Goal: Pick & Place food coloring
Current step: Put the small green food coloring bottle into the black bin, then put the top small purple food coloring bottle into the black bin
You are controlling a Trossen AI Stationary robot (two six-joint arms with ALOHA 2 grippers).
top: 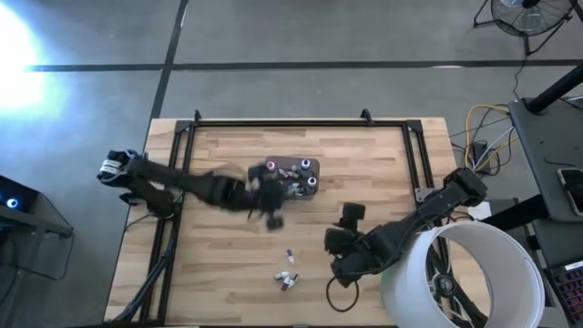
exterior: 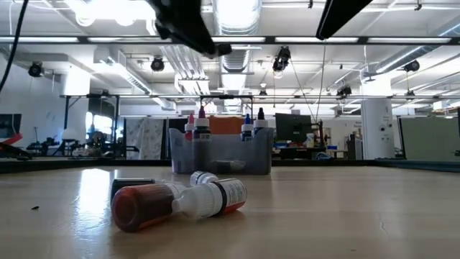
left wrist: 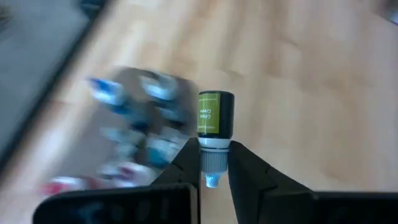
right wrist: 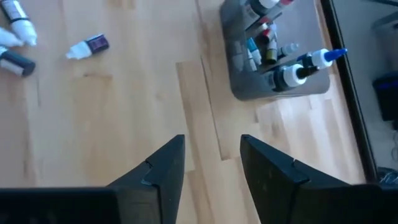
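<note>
left gripper (left wrist: 214, 180) clamped on green bottle (left wrist: 215, 115) by its cap end, frame centre | tub (top: 291, 175) upper centre | right gripper (right wrist: 211, 158) open, empty | loose bottles (top: 288, 274) low centre | risk: thin neck hold, bottle may swing or slip

Left pincer (left wrist: 213, 168) clamped on green food coloring bottle (left wrist: 215, 115), blurred tub (left wrist: 134, 130) of bottles beyond
</note>
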